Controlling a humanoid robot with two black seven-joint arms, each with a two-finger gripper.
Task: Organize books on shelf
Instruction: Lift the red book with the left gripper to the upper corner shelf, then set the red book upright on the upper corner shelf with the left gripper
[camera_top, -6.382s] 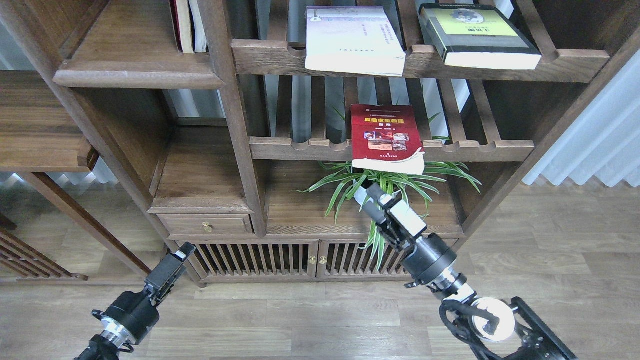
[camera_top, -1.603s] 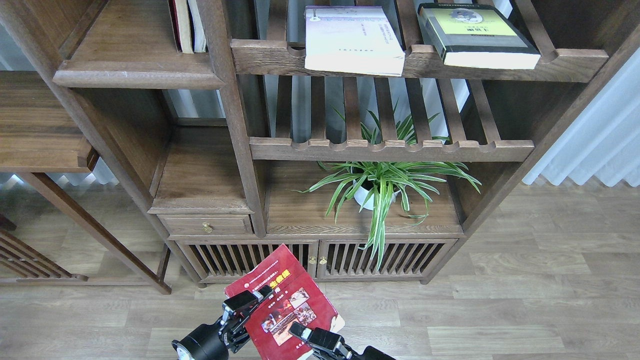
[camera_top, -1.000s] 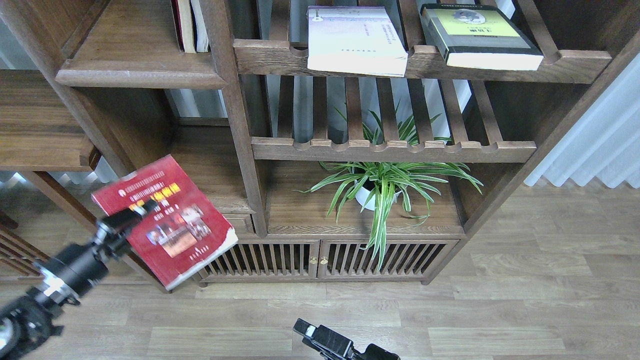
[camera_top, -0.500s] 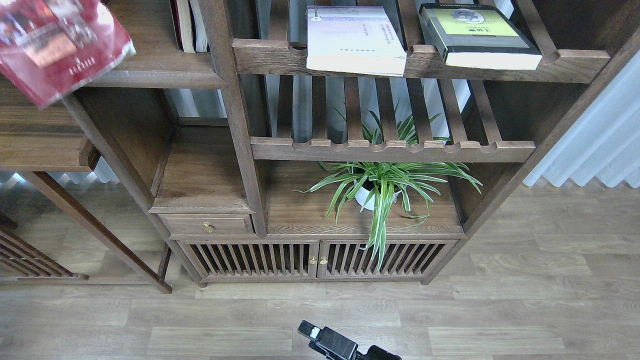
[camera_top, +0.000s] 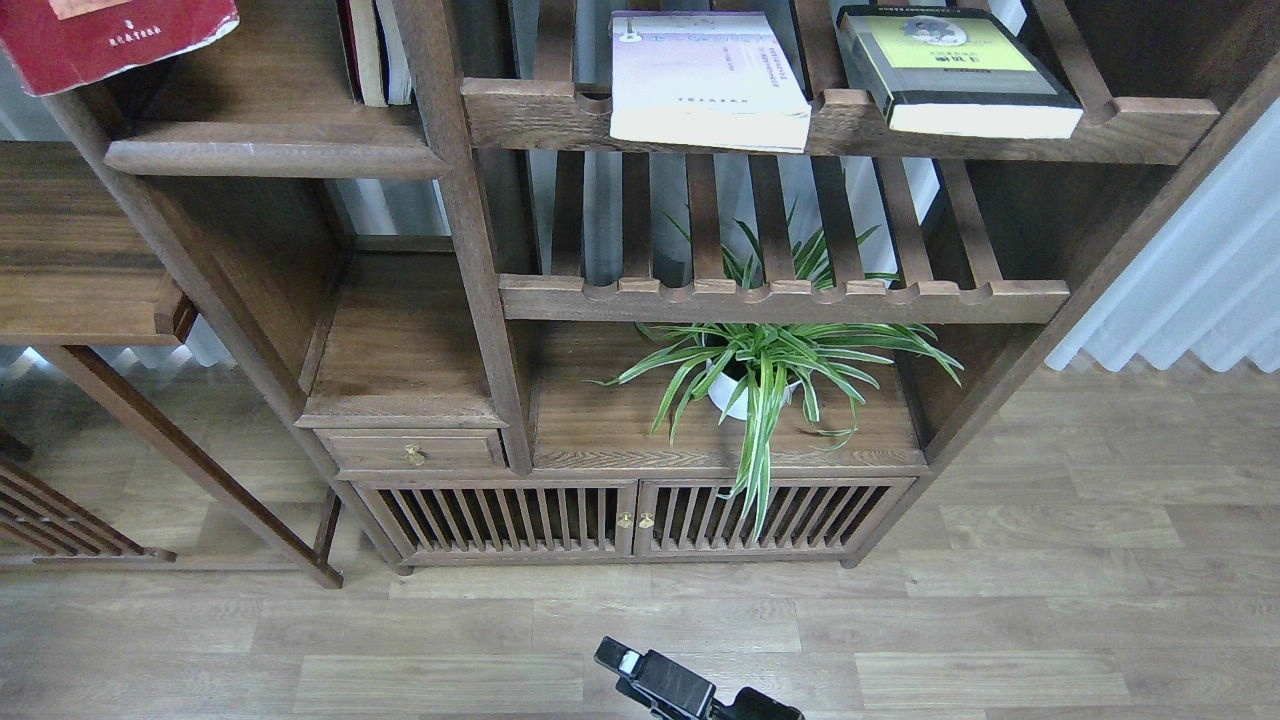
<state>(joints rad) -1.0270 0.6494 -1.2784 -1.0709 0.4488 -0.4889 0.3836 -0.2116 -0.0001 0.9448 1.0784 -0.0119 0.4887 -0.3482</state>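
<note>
A red paperback book (camera_top: 105, 35) hangs at the top left corner, over the left end of the dark brown solid-board shelf with the rounded moulded front edge (camera_top: 270, 155); whether it rests on the board cannot be told, and whatever holds it is out of frame. Two upright books (camera_top: 375, 50) stand at that shelf's right end. To the right, a pale white-lavender paperback (camera_top: 705, 80) and a thick black-edged yellow-green paperback (camera_top: 955, 75) lie flat on the upper slatted rack (camera_top: 1150, 125), apart from each other. By this showing, one book nears its place and two wait. Below, a striped green potted plant (camera_top: 765, 365) fills a lower compartment. The right pincer (camera_top: 640, 670) shows at the bottom edge, its opening impossible to tell; the left pincer is unseen.
</note>
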